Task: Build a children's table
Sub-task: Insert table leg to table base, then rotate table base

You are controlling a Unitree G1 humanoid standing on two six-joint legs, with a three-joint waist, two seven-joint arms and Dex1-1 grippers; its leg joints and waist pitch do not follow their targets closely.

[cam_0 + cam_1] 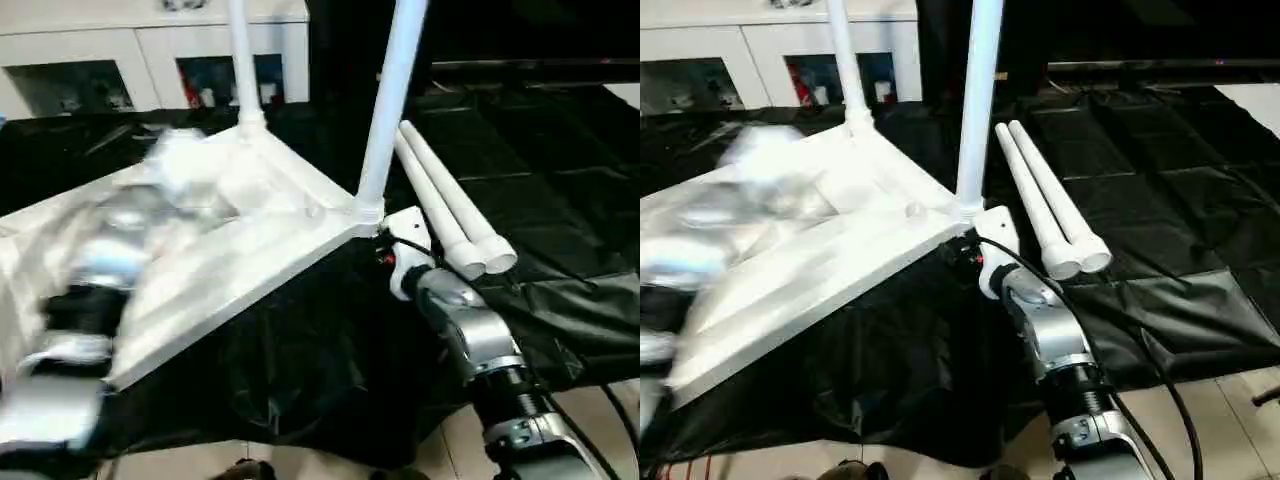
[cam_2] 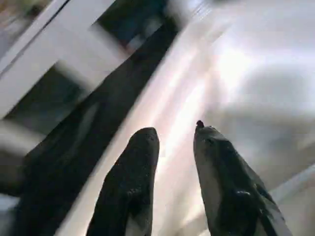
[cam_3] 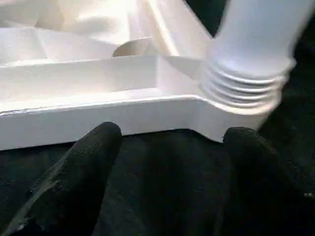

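The white tabletop (image 1: 250,250) lies underside up on the black cloth, its ribs showing. One white leg (image 1: 392,90) stands in the near right corner socket (image 3: 246,88), with its screw thread visible. A second leg (image 1: 241,60) stands in the far corner. Two loose legs (image 1: 450,210) lie side by side on the cloth to the right. My right gripper (image 3: 170,135) is open just below the tabletop's edge at the near right corner, touching nothing. My left gripper (image 2: 174,132) is open above the tabletop's left part, and its arm (image 1: 100,270) is blurred.
A white glass-door cabinet (image 1: 150,50) stands behind the work. Black cloth (image 1: 540,150) covers the surface and hangs over the front edge. Pale floor (image 1: 450,440) shows below, and a black cable (image 1: 1160,380) runs along my right forearm.
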